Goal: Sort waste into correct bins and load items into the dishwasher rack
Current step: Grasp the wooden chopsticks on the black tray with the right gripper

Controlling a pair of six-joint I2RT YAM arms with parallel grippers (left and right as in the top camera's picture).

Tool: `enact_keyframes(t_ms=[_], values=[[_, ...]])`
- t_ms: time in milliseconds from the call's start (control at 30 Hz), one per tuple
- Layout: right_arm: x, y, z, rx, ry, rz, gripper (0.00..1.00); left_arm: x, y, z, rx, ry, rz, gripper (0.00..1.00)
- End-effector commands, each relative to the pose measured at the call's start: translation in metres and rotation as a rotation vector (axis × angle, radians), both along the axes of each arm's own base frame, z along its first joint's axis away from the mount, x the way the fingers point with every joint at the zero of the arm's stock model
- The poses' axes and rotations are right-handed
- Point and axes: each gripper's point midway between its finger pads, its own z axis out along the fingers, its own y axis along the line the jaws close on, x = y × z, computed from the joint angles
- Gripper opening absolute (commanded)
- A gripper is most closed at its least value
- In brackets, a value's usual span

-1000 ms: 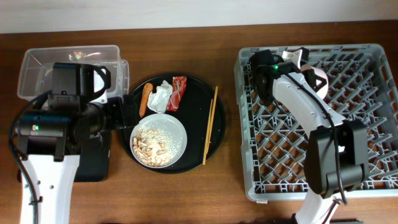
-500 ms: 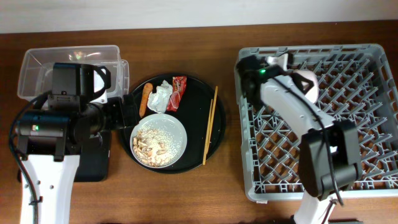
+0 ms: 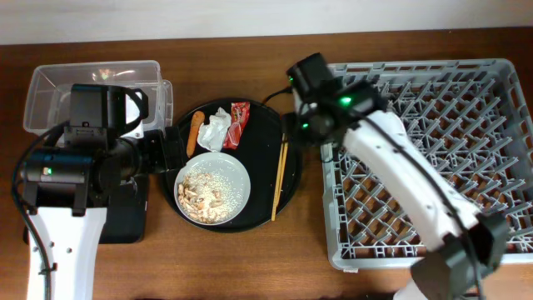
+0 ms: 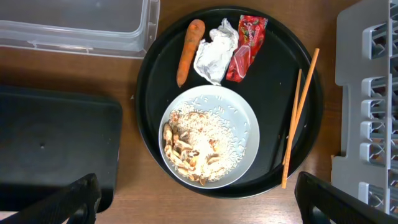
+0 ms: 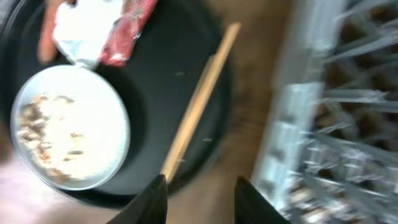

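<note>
Here, rice scraps [image 4: 214,140] cover pale plate [image 4: 231,101].

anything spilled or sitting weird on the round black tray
Nothing spilled: the rice scraps sit inside the white bowl. Only the chopsticks look slightly askew, splayed apart at the top rather than lying parallel, near the right rim of the round tray.

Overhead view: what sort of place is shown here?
Probably a staged dish-clearing station, as in a canteen kitchen: a grey dishwasher rack, a round black tray carrying a plate of rice leftovers, and a clear tub, all on a wooden table.
</note>
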Motion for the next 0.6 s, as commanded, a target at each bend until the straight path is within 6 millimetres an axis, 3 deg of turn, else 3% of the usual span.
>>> enact_keyframes(t_ms=[0,133,333,567], values=[[-0.015,0.034,-0.071,-0.003,0.179,-0.086,0.22,0.001,0.002,0.002,0.005,-0.007,0.008,0.99],[0.006,0.018,-0.126,-0.105,0.211,-0.268,0.21,0.001,0.002,0.002,0.004,-0.007,0.009,0.99],[0.021,0.009,-0.174,-0.115,0.266,-0.350,0.18,0.001,0.002,0.002,0.005,-0.007,0.008,0.99],[0.021,0.011,-0.179,-0.114,0.274,-0.347,0.04,0.001,0.002,0.002,0.005,-0.007,0.008,0.99]])
